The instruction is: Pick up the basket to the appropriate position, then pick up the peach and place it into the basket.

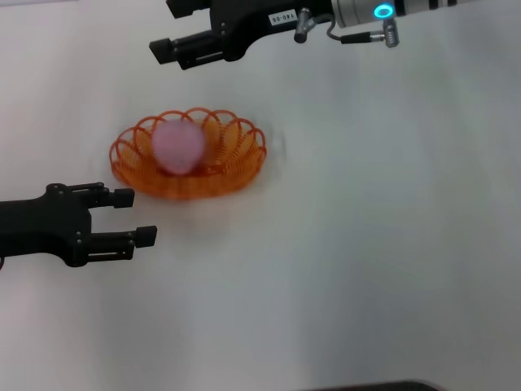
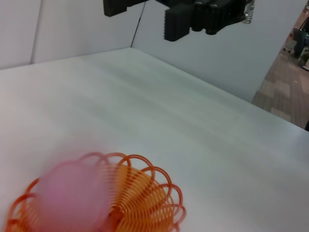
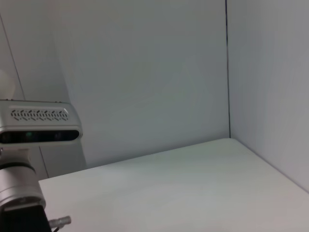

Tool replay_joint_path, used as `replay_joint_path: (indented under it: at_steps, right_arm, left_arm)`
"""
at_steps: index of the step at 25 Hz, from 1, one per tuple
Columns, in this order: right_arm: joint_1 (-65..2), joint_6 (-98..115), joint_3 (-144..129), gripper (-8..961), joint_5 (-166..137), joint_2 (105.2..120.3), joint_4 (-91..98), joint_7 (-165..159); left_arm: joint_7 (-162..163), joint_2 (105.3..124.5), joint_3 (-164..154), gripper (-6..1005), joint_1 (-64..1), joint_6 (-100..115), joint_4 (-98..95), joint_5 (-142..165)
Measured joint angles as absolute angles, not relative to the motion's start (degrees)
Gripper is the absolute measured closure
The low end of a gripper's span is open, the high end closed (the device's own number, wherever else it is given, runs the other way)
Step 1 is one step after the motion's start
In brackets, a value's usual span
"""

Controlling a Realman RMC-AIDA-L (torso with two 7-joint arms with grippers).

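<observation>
The orange wire basket (image 1: pixel 238 165) stands on the white table, left of the middle. The pink peach (image 1: pixel 179 145) lies inside it, toward its left side. In the left wrist view the peach (image 2: pixel 70 195) shows blurred inside the basket (image 2: pixel 157 193). My left gripper (image 1: pixel 134 217) is open and empty, low over the table just in front of the basket's left end. My right gripper (image 1: pixel 167 28) is open and empty, raised behind the basket at the far side. It also shows in the left wrist view (image 2: pixel 147 17).
The white table (image 1: pixel 366 244) stretches to the right and front of the basket. Walls close it at the back (image 3: pixel 145 72). A silver camera unit (image 3: pixel 38 125) on the left arm shows in the right wrist view.
</observation>
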State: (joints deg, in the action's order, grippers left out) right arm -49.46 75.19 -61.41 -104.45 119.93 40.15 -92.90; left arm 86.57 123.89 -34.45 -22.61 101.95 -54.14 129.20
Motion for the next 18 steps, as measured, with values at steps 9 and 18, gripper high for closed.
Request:
replay_joint_path:
  at_steps: [9, 18]
  right_arm:
    - [-42.7, 79.7, -60.3, 112, -103.1, 119.30, 43.7, -92.8]
    - [-28.3, 90.7, -59.6, 20, -107.9, 116.37, 54.2, -91.5]
  left_arm:
    - [86.6, 123.75, -34.0, 233, -22.6, 101.6, -54.3, 128.8]
    - [86.8, 123.62, -31.3, 233, -22.6, 100.7, -54.5, 128.5]
